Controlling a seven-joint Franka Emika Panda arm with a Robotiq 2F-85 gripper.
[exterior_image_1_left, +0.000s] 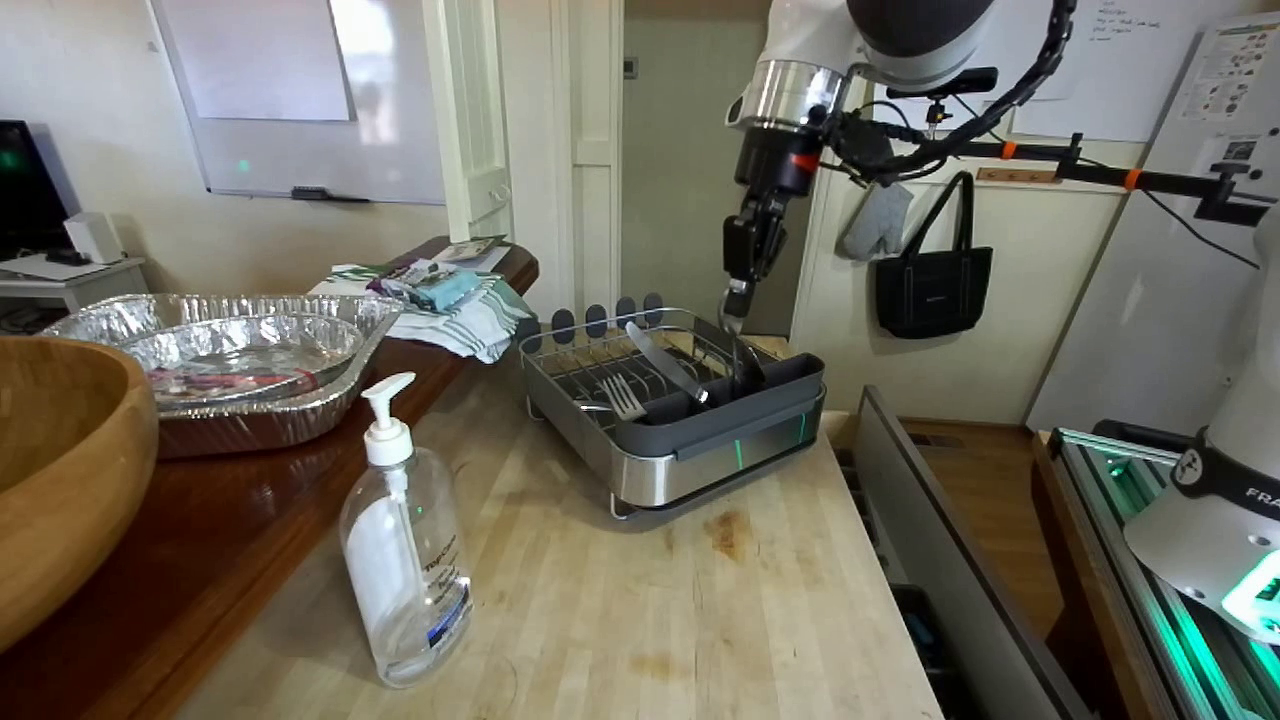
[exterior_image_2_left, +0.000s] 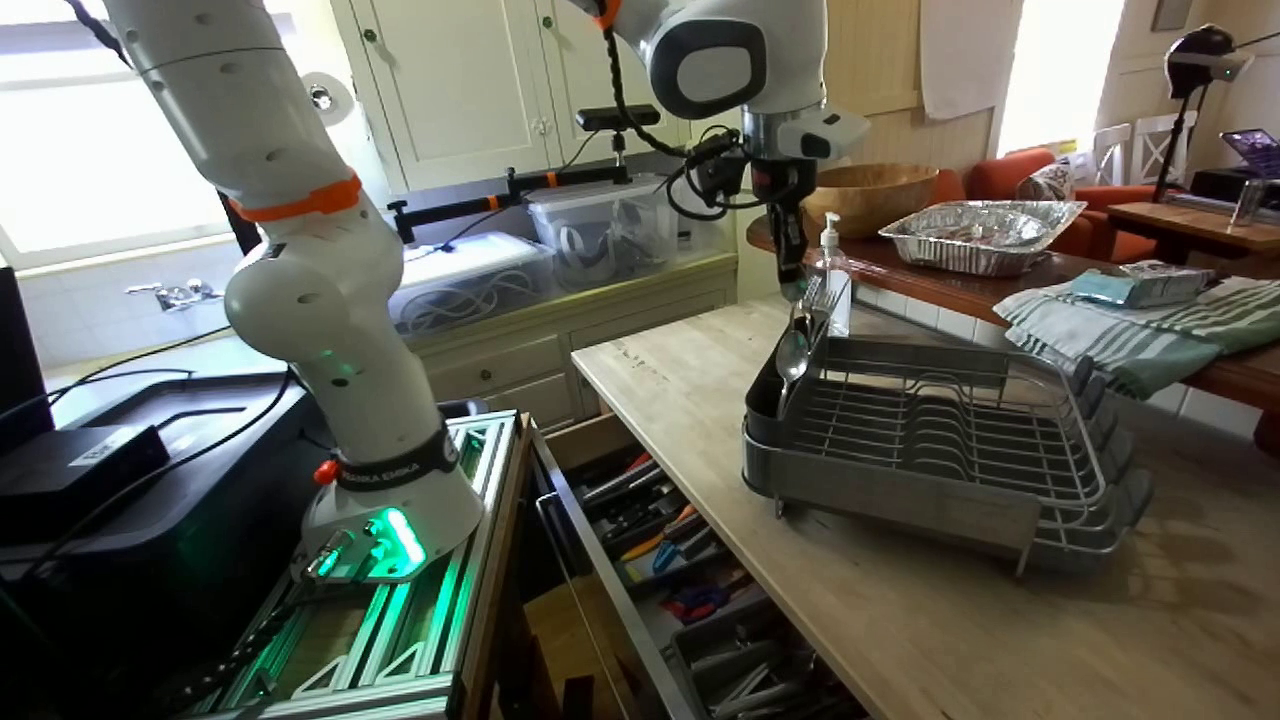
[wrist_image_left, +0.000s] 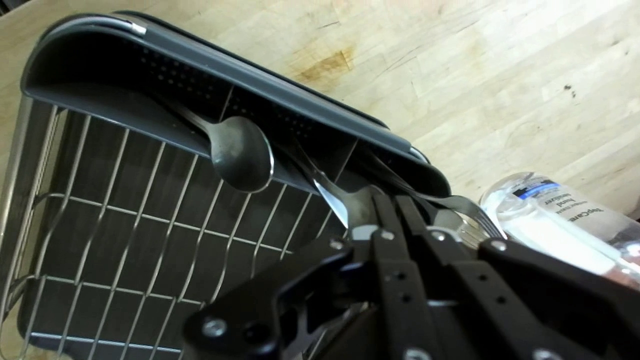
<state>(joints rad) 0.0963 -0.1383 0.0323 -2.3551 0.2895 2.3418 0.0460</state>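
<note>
My gripper (exterior_image_1_left: 738, 288) points down over the dark cutlery caddy (exterior_image_1_left: 740, 415) on the edge of the metal dish rack (exterior_image_2_left: 890, 490). In the wrist view its fingers (wrist_image_left: 395, 200) are close together with a narrow dark gap. A metal utensil (wrist_image_left: 359, 205) meets the left finger and runs partly behind it. A metal utensil is pinched between the fingers. A fork (wrist_image_left: 467, 207) leans out right of the fingers. A spoon (wrist_image_left: 242, 155) leans out farther left, apart from them; it also shows in an exterior view (exterior_image_2_left: 792, 355). A knife (exterior_image_1_left: 668, 365) slants over the rack.
A clear pump bottle (exterior_image_1_left: 410, 570) stands on the wooden counter (exterior_image_1_left: 640, 620) near the rack. An open drawer (exterior_image_2_left: 620, 580) with utensils lies below the counter edge. A wooden bowl (exterior_image_1_left: 80, 480), foil trays (exterior_image_1_left: 270, 425) and striped towels (exterior_image_2_left: 1150, 335) sit on the brown table.
</note>
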